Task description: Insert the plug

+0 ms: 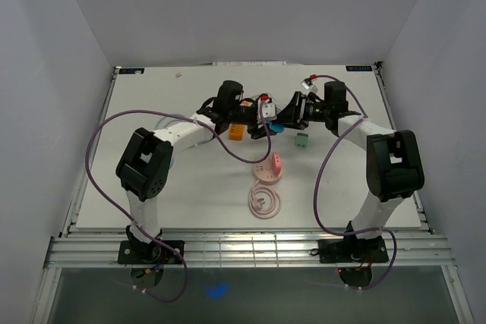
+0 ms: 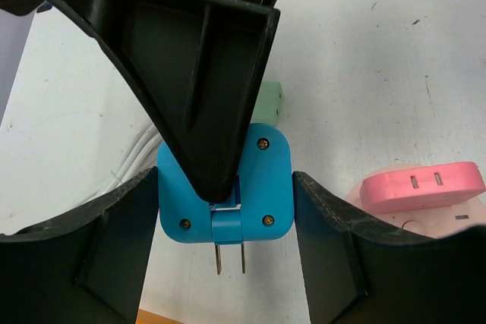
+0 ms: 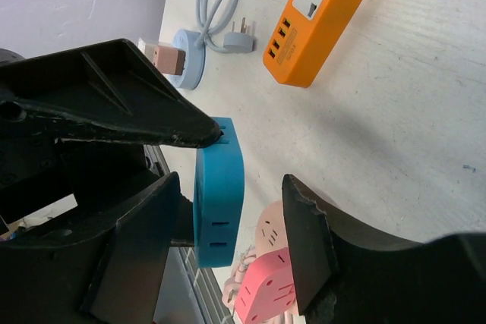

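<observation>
White desk (image 1: 152,104) boxed in by plain white panels: left wall (image 1: 38,111), back wall (image 1: 243,5), right wall (image 1: 456,111). Light even, shadows soft. Slotted metal rails (image 1: 250,248) along the desk's near edge; dark floor (image 1: 304,297) below, one blue spot (image 1: 216,290)

Blue plug (image 2: 267,180) partly hidden.
</observation>
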`<state>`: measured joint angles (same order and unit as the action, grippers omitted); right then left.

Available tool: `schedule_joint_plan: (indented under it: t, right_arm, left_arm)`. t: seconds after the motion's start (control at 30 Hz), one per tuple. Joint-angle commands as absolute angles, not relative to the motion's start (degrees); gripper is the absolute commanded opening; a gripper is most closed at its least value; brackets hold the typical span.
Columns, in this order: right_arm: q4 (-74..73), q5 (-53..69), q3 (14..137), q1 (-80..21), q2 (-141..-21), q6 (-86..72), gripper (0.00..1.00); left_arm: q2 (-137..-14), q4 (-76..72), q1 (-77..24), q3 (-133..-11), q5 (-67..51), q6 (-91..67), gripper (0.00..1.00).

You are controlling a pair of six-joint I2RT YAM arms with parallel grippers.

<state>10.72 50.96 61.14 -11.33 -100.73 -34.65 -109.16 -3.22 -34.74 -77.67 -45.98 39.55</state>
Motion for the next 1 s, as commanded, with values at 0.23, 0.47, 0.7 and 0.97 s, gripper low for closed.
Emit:
schedule_joint_plan:
  t: [0.23,0.47,0.7,0.97]
  right_arm:
    - [16.0,52.6,61.8,-12.4,-102.7,-36.8,0.58]
    - [17.0,53.0,61.6,-12.7,-102.7,-37.5,0.31]
    - [17.8,53.7,61.3,-12.7,-102.2,-38.0,0.08]
    - [17.1,53.7,61.4,-12.7,-101.7,-37.7,0.08]
  left_arm:
    - [-104.9,-5.8,-35.1,-77.3,-49.9,38.1,0.38]
    - [-105.1,-5.8,-35.1,-77.3,-49.5,38.1,0.38]
    - [-104.3,-7.4,-35.1,-76.4,-48.5,36.6,0.76]
    - [-99.8,-7.8,-35.1,-73.6,-44.1,34.5,0.98]
